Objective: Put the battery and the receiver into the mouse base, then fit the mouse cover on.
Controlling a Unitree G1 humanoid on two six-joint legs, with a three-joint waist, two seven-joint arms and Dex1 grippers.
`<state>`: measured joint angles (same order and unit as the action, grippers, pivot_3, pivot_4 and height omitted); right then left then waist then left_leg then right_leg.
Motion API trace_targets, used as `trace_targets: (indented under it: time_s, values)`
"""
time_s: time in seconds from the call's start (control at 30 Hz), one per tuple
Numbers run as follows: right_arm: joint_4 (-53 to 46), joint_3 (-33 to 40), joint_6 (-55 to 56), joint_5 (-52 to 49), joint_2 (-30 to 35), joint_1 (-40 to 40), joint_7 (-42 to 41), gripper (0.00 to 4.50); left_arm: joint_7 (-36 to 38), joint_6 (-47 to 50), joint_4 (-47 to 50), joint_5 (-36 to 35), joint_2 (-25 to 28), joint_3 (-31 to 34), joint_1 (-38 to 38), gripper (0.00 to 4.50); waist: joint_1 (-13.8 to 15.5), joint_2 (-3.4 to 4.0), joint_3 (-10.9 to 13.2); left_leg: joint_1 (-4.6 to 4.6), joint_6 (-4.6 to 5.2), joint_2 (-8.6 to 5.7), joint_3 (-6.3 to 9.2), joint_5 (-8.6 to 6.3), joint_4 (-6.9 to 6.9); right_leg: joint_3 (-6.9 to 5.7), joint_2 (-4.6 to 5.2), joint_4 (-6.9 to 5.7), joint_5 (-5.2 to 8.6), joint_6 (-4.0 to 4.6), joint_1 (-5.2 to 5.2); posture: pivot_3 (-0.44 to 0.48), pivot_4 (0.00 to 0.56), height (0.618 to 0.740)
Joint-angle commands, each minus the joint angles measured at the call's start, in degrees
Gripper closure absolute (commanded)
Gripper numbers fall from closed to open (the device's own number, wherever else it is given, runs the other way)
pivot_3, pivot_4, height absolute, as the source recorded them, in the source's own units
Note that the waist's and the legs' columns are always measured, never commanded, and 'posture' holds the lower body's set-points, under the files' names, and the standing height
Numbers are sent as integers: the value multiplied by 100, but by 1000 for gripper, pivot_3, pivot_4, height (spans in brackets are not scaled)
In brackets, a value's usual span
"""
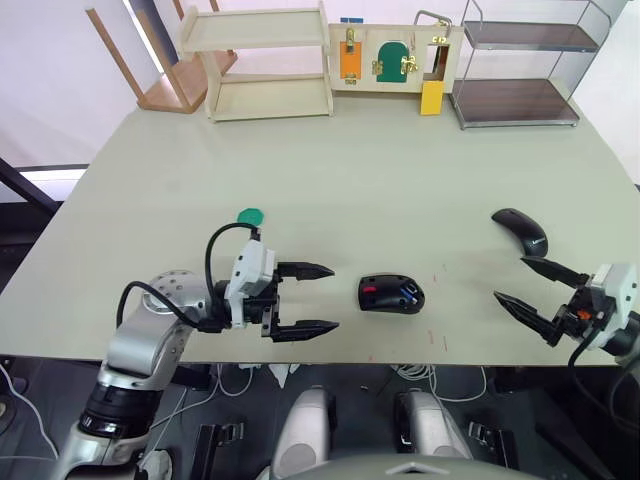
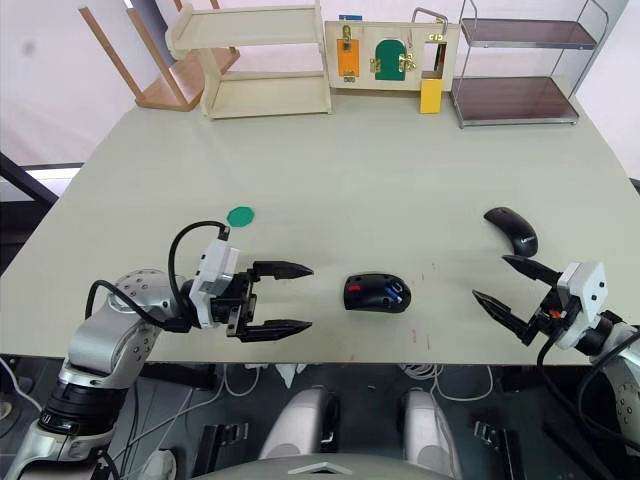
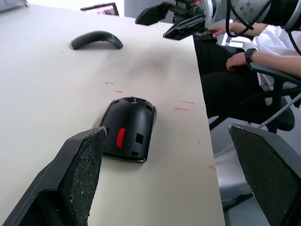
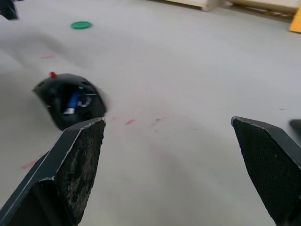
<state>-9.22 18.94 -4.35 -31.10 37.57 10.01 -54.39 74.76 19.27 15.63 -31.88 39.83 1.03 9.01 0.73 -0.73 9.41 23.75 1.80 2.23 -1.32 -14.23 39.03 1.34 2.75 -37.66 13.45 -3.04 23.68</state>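
Mouse base [image 1: 392,294] is lying open side up near the front edge of the counter [image 1: 330,180], between the two arms, with the blue battery [image 4: 71,102] already sitting in its hollow; the receiver is too small to make out. Judging it a light, rigid plastic shell that is likely sliding easily on the smooth counter if pushed from one side.

Mouse cover [image 1: 521,230] is resting well apart from the base, further back on the robot's right. It is looking thin, glossy and curved, so probably slippery; taking it across its narrower width by the two long edges seems safer than pinching the domed top.

Right gripper [image 1: 535,291] is hovering wide open and empty just in front of the cover. Left gripper [image 1: 305,298] is also spread open, holding nothing, near the base on the robot's left and pointing toward it, well placed for steadying it.

A green disc [image 1: 250,215] is lying behind the left gripper
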Motion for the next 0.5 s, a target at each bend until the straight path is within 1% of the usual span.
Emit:
trace_targets:
  time_s: [0.03, 0.13, 0.23, 0.37, 0.5]
  values:
    - [234, 105, 74, 343, -19, -243, 426, 0, 160, -195, -39, -262, 108, 366, 4, 72, -6, 1, 0, -1, 0, 0, -2, 0, 0, 0, -1, 0, 0, -1, 1, 0, 150, 740]
    - [488, 140, -26, 487, -4, -537, 722, 0, 184, -202, -136, -373, 135, 522, 33, 72, -9, 4, 2, 0, 0, 0, -8, 0, 0, 1, -1, 0, -1, 1, 2, 0, 150, 740]
    - [600, 185, 2, 484, 4, -665, 767, 0, 168, -181, -112, -419, 137, 566, 26, 72, -6, 5, 3, 2, 0, -1, -15, 0, -1, 1, -2, 1, -3, 6, 2, 0, 150, 740]
    - [807, 79, -958, 567, 230, -1147, 1216, 0, 136, -78, -72, -636, 155, 749, 16, 72, -8, 5, 4, 2, 0, -1, -24, 0, -1, 3, -1, 1, -8, 13, 1, 0, 150, 740]
    - [869, 71, -1312, 557, 322, -1376, 1279, 0, 13, 6, 90, -853, 132, 893, -126, 72, -5, 5, 4, 2, 0, 0, -23, 0, -2, 2, -3, 0, -8, 13, 2, 0, 150, 740]
